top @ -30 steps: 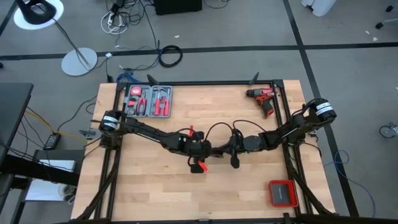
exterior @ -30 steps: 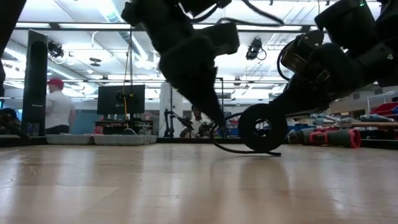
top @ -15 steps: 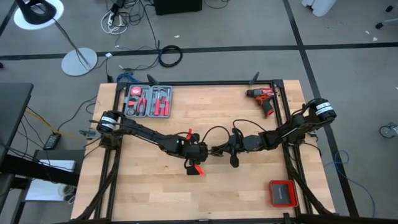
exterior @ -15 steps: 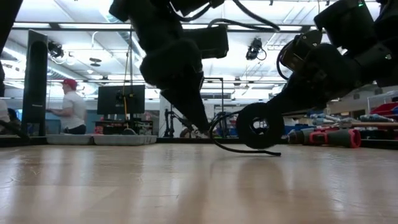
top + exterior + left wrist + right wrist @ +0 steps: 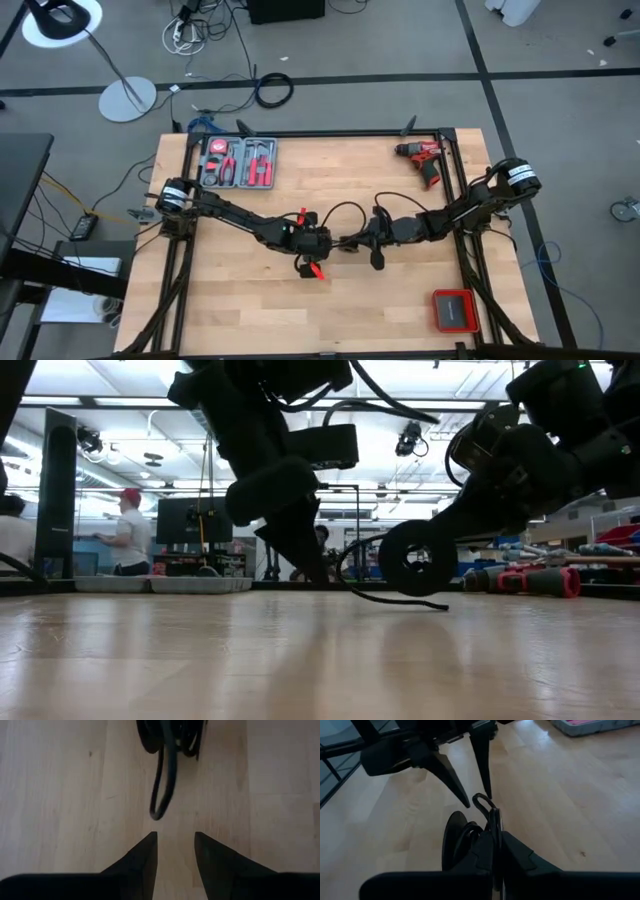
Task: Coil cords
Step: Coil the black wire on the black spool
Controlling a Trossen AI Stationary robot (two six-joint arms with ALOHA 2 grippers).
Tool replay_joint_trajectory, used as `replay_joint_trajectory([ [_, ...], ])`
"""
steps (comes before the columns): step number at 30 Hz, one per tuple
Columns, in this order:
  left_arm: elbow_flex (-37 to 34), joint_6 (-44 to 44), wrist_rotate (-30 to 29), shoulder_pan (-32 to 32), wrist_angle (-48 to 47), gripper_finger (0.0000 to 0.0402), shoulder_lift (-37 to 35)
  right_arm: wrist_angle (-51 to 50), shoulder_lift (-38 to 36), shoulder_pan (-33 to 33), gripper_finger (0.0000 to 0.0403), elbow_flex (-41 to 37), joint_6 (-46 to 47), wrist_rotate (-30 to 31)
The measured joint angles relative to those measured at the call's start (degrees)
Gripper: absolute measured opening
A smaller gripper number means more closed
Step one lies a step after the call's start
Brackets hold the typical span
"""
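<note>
The wooden table [image 5: 240, 300] carries a tool tray [image 5: 238, 163] at its far left corner, a red drill [image 5: 425, 160] at the far right, and a red case [image 5: 455, 311] at the near right. Both arms reach in to meet near the middle.

The right gripper [image 5: 352, 243] is clamped tight on the cord [image 5: 487, 815], holding a bundled coil of it just above the wood (the coil shows as a dark ring in the low view). A short loop of cord pokes out past the pinched fingertips, toward the left arm.

The left gripper [image 5: 174, 851] stands with its jaws parted and nothing between them, just to the left of that loop. From its own camera the loop's tip [image 5: 161, 810] lies straight ahead of the gap and apart from the fingers. The loop's long axis runs roughly left-right across the table, in line with the left gripper's approach, so the left arm is the one placed to take it.
</note>
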Motion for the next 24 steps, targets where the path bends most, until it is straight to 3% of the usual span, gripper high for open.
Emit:
replay_joint_trajectory([
  [18, 0.1, 3.5, -0.4, 0.8, 18.5, 0.0132, 3.5, 1.5, 0.0, -0.8, 0.0013, 0.0, 0.0, 2.1],
  [24, 0.1, 3.5, 0.1, 0.8, 17.4, 0.0132, 4.0, -0.3, 0.1, -0.8, 0.0013, 0.0, 0.7, 2.1],
])
